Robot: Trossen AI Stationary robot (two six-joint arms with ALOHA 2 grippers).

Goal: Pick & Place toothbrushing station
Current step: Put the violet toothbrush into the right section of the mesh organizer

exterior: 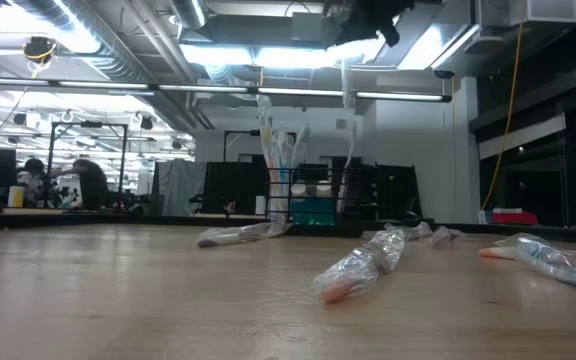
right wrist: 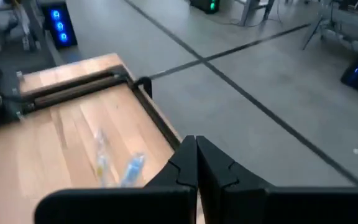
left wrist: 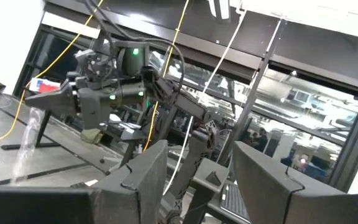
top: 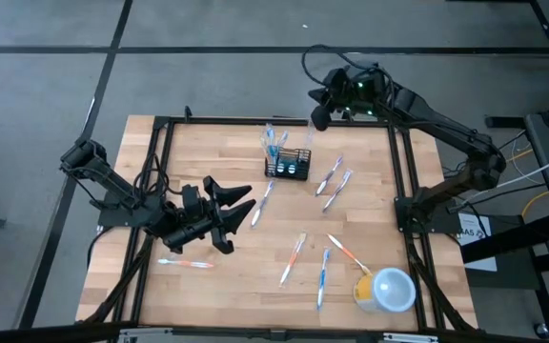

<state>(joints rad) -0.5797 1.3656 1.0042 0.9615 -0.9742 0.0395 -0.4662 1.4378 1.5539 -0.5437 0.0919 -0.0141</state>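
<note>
Holding one brush over scattered brushes

Your left gripper (top: 239, 208) hangs with fingers spread, holding nothing; your right gripper (top: 319, 116), fingers pressed together on a wrapped toothbrush, waits beyond the small black rectangular mesh holder (top: 288, 164) at far centre. Slippery plastic-wrapped toothbrushes (top: 293, 258) could squirt sideways when pinched.

We see a yellow cup (top: 385, 290) with a pale lid lying near one corner of the wooden table (top: 246, 262); grey floor (top: 46, 86) surrounds it.
</note>
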